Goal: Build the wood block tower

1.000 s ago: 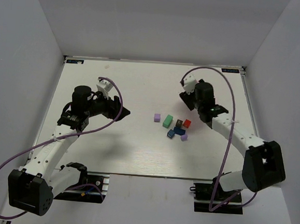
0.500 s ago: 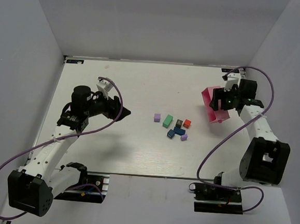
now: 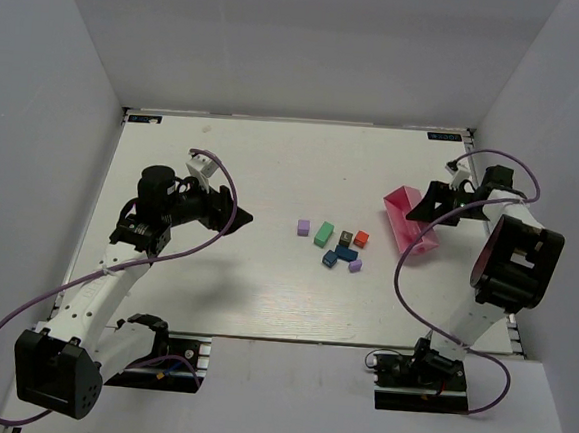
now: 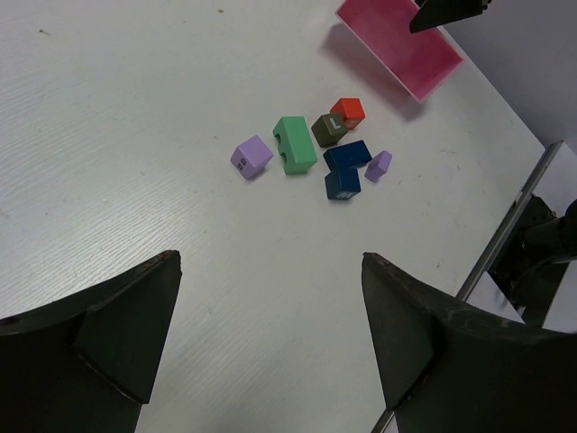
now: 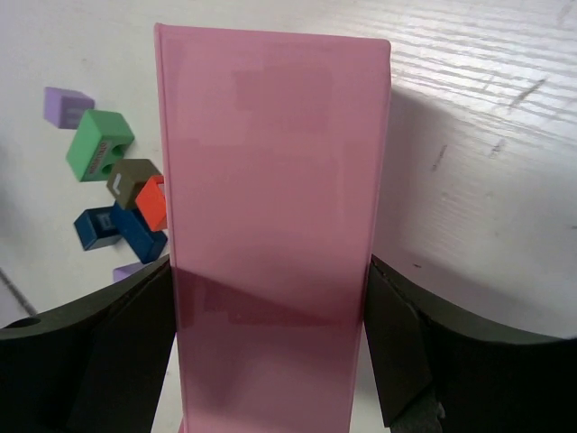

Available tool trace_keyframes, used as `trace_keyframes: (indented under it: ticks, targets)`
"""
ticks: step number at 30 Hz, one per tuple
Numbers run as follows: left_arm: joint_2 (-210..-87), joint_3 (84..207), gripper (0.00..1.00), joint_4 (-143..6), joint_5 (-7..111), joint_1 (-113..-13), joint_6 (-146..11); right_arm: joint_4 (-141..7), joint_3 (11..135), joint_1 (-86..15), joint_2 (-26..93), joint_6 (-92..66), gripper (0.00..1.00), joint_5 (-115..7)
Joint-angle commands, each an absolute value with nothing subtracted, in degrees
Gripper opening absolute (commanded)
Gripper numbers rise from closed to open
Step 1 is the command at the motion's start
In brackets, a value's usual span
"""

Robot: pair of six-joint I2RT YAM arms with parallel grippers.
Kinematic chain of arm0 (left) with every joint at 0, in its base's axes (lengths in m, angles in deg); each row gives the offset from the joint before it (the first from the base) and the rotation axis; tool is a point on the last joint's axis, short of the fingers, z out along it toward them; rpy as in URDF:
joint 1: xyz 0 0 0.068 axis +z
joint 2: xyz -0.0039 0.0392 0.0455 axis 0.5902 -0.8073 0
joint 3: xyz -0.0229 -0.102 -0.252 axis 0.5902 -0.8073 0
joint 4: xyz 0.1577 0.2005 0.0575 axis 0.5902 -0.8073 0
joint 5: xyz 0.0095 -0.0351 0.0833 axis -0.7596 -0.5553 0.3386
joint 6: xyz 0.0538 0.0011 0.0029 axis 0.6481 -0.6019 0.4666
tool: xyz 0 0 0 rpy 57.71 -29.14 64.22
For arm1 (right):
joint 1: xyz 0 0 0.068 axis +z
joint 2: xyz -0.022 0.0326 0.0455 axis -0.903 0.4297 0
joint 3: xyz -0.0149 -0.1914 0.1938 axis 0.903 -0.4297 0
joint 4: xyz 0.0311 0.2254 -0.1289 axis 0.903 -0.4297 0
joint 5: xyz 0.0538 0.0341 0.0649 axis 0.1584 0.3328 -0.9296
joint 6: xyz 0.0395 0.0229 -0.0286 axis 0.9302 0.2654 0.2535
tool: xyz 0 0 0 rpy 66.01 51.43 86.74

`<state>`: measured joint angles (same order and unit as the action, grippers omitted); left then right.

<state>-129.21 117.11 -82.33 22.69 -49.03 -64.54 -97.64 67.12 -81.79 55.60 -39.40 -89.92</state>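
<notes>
Left of the top view: left end effector [image 3: 235, 215] hovers over the bare worktop [image 3: 244, 283], well apart from the blocks [image 3: 333, 246]. In its wrist view its fingers [image 4: 117, 334] are spread wide with nothing between them. Centre of the top view, a little right: the blocks lie loose in one small cluster, all flat on the worktop as far as can be seen, none on top of another. Left to right in the left wrist view: purple cube [image 4: 251, 157] standing a little apart, green block [image 4: 294, 144], olive block [image 4: 326, 130] just beside the green, red cube [image 4: 347, 111], then two blue blocks [image 4: 346, 168] touching each other and a small purple piece [image 4: 379, 164] close by them. Right of the top view: right end effector [image 3: 437, 202] holds the pink tray [image 3: 408, 218]. In the wrist view its fingers [image 5: 108, 343] press both long edges of the tray, and the top view shows the tray tilted. Judgement: stacking has not begun, and the step in hand is getting the tray out of the way. Next move likely: set the tray down at the right edge, clear of the cluster, and let go. Then take a base piece, probably the green block. The olive neighbour crowds it, so a narrow, well-aligned approach is needed. The purple cube is the easier first pick.
</notes>
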Motion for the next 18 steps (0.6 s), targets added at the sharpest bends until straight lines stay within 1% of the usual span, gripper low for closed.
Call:
trace_keyframes:
  ticks: [1,8,14,15,16,18]
  targets:
    - [-127.7,116.7,0.91,-81.3,21.5,-49.2,-64.6,-100.5,70.6,-82.9,56.6,-41.6,0.0,-98.3]
    - [-127.7,116.7,0.91,-81.3,21.5,-49.2,-64.6,-103.6,73.6,-84.0,62.9,-43.5,0.0,-100.8]
    - [-128.2,116.7,0.91,-81.3,21.5,-49.2,-64.6,-103.5,74.4,-84.9,65.5,-43.7,0.02,-101.8]
    - [-128.2,116.7,0.91,-81.3,21.5,-49.2,-64.6,-103.6,74.6,-84.9,66.0,-43.6,0.03,-101.3]
    - [-128.2,116.7,0.91,-81.3,21.5,-49.2,-64.6,-103.6,74.7,-84.9,66.3,-43.6,0.09,-101.4]
    - [-128.2,116.7,0.91,-81.3,21.5,-49.2,-64.6,-103.5,74.9,-85.0,66.8,-43.7,0.18,-101.0]
